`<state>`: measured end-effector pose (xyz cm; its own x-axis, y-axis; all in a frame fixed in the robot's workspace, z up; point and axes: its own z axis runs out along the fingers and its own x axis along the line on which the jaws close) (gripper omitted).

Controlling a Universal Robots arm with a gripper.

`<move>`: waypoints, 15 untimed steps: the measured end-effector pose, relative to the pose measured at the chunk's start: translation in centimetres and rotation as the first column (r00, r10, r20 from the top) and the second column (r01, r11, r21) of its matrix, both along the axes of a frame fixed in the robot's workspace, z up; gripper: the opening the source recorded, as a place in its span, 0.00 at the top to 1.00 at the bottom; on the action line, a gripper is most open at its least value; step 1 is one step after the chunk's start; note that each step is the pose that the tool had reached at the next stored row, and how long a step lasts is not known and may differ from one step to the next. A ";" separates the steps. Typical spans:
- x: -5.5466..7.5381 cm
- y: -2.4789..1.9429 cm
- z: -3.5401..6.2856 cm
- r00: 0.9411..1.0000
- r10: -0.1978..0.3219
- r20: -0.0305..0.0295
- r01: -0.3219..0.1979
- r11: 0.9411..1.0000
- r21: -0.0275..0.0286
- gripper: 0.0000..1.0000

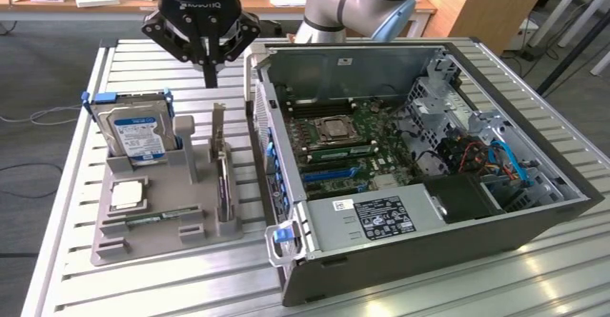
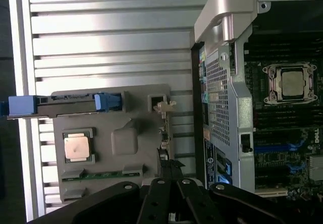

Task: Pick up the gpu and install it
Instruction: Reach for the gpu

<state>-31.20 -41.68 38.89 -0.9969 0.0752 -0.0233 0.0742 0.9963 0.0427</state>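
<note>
The gpu (image 1: 223,181) stands on edge in a slot of the grey holder (image 1: 143,242), a thin dark card with its silver bracket at the far end. In the wrist view the gpu (image 2: 163,133) shows edge-on as a narrow strip beside the computer case. My gripper (image 1: 211,80) hangs above the card, on the near side of its bracket, with its fingers shut together and nothing between them. In the wrist view the gripper (image 2: 169,171) sits just over the card's near end, apart from it.
The open computer case (image 1: 533,224) lies to the exterior view's right, with the motherboard (image 1: 343,153) exposed. On the holder stand a silver hard drive in a blue frame (image 1: 136,133), a square processor (image 1: 128,194) and a green memory stick (image 1: 153,218). The slatted metal table (image 1: 143,63) carries everything.
</note>
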 end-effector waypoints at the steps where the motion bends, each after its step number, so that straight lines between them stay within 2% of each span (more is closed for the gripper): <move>1: 0.0 -0.19 0.00 1.000 0.000 0.000 0.000 1.000 0.000 0.89; 7: 0.0 -1.40 0.00 1.000 0.000 0.000 0.000 1.000 0.000 0.89; 15: 0.0 -2.61 0.00 1.000 0.000 0.000 0.000 1.000 0.000 0.89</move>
